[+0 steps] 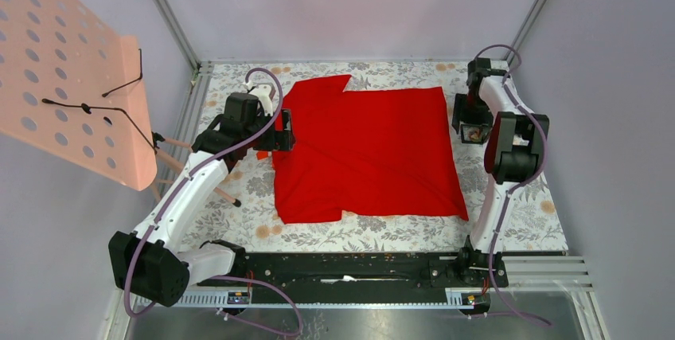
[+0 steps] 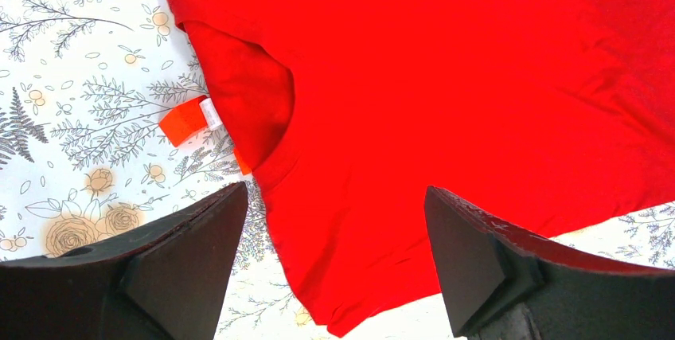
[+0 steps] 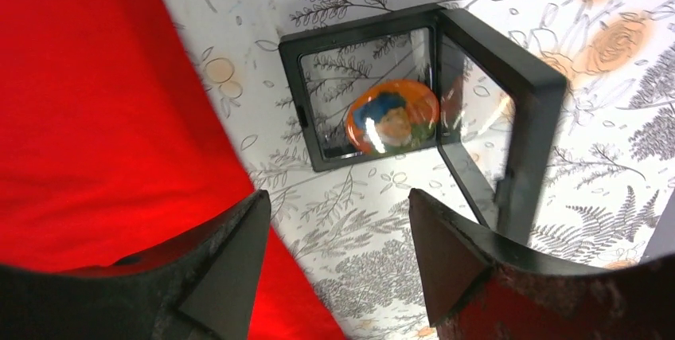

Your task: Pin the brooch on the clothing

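Note:
The clothing (image 1: 370,153), a bright red shirt, lies flat across the middle of the table. Its collar (image 2: 275,157) with an orange tag (image 2: 185,119) faces my left gripper (image 2: 334,197), which hovers open over the collar end with nothing between its fingers. The brooch (image 3: 392,115), a round orange, blue and green badge, lies inside an opened black frame case (image 3: 382,93) on the table right of the shirt. My right gripper (image 3: 338,201) stands open just short of the case, above the shirt's right edge (image 3: 95,117), and holds nothing.
A flowered cloth (image 1: 255,197) covers the table. A pink pegboard (image 1: 68,77) with black wire hooks leans at the far left. The case's lid (image 3: 525,125) stands upright on the right of its base. Grey walls close in the cell.

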Robot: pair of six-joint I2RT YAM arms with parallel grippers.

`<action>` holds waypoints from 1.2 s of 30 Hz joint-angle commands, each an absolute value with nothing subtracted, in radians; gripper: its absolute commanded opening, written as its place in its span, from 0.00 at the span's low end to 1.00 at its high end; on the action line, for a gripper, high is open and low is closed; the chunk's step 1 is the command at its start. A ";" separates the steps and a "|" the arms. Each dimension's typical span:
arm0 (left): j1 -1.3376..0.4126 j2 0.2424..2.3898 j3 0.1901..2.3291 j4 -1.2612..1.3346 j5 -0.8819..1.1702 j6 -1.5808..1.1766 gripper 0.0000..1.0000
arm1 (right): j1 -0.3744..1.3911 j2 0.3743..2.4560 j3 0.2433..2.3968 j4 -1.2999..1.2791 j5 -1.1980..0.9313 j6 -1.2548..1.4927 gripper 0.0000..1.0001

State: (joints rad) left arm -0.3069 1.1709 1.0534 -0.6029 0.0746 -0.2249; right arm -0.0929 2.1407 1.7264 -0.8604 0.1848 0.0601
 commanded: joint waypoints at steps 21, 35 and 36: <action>-0.305 1.134 1.046 -0.549 0.062 -0.212 0.90 | -0.142 1.978 1.690 -0.754 0.342 0.039 0.68; -0.308 1.161 1.049 -0.544 0.111 -0.210 0.90 | -0.181 2.075 1.743 -0.760 0.233 -0.047 0.44; -0.310 1.162 1.049 -0.543 0.115 -0.212 0.90 | -0.181 2.073 1.743 -0.760 0.235 -0.051 0.42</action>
State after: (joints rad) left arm -0.3069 1.1603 1.0447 -0.5941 0.0811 -0.2249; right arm -0.1841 2.0670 1.7000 -0.7498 0.2478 -0.0154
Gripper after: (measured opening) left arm 0.895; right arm 0.454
